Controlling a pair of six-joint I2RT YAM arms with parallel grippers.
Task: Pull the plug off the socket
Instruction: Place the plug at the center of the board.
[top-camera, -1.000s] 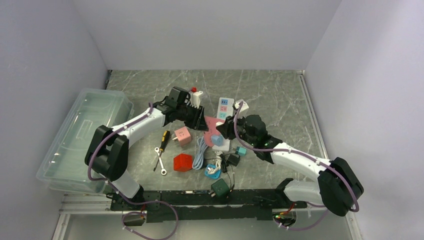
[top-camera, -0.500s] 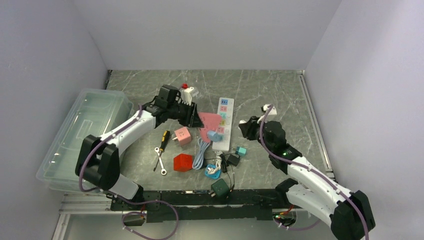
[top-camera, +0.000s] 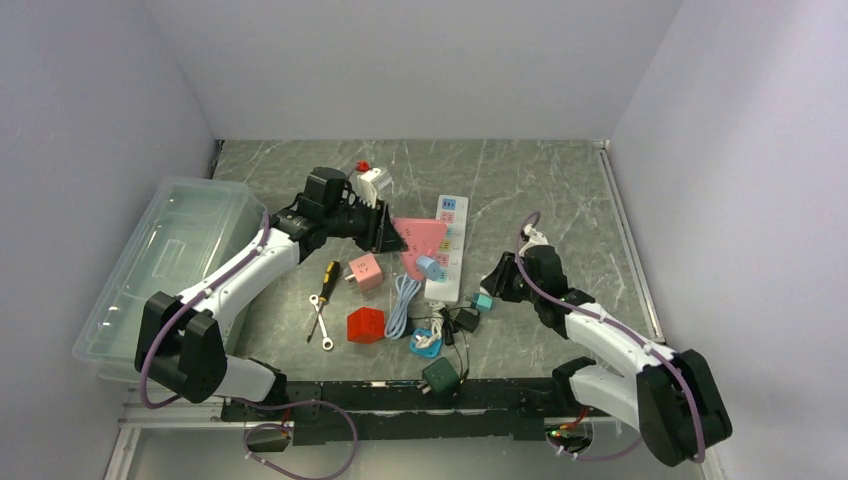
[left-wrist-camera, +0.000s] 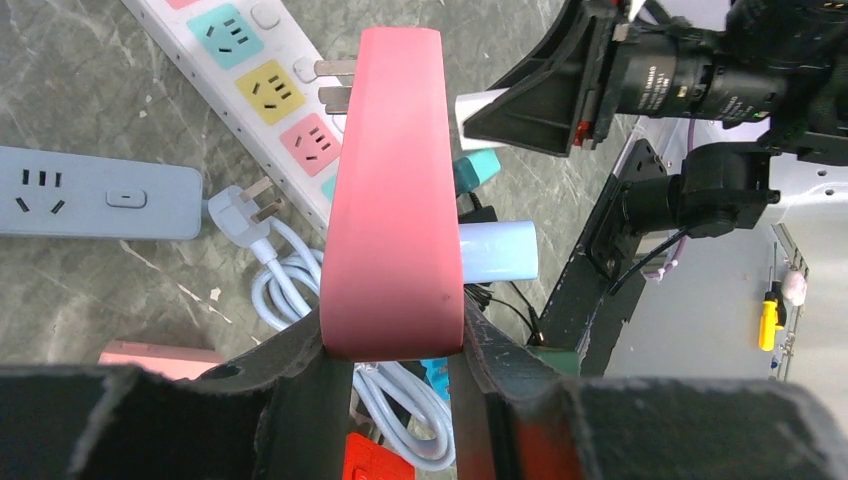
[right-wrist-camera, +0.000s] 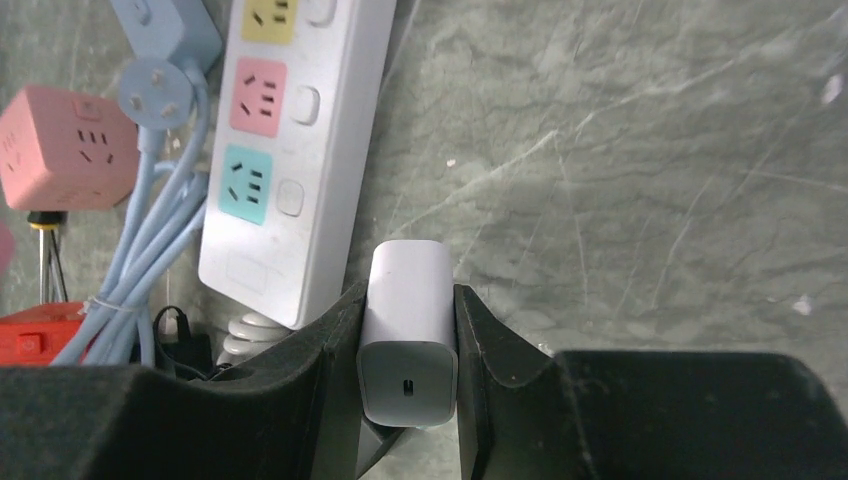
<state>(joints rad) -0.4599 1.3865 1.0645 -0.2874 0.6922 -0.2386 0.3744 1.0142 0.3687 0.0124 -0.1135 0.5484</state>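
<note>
The left arm (top-camera: 245, 272) and right arm (top-camera: 610, 338) have white link shells and bulky black joint housings. 1 purple cable (top-camera: 521, 228) loops along each. Left tool (left-wrist-camera: 397, 340) and right tool (right-wrist-camera: 408, 300) carry matte black, rough-edged fingers (right-wrist-camera: 500, 345).

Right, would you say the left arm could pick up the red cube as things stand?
Probably not: nothing covers the red cube, but the left tool is shut on the pink plug.

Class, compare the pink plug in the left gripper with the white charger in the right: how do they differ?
The pink plug is long, the white charger short and blocky. The pink plug shows metal prongs, the white charger a small port. Both sit clamped, in the left gripper and right gripper.
</note>
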